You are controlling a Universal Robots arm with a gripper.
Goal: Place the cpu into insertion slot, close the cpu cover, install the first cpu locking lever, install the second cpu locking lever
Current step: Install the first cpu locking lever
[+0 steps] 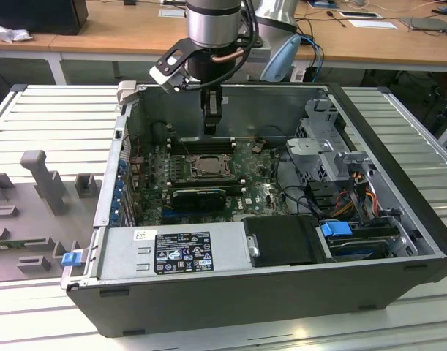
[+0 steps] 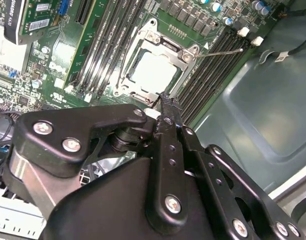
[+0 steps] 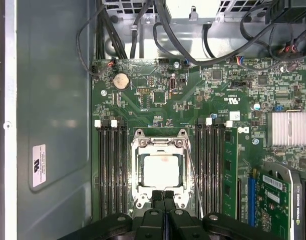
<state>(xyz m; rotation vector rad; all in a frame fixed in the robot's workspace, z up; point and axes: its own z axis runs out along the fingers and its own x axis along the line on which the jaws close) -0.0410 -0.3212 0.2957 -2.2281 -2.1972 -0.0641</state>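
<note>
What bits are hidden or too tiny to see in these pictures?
- First wrist view: the end effector hides the near edge of the cover.
- Second wrist view: the end effector's tips sit at the cover's edge. Whether they touch it cannot be told.
- Exterior view: the cpu is too small to tell apart from the cover.

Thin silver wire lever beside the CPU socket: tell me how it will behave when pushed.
Probably springy: the thin silver wire lever is a long, slender rod. Likely light and slippery, being bare smooth metal. It should pivot, not slide: one end seems anchored beside the square grey metal cpu cover.
</note>
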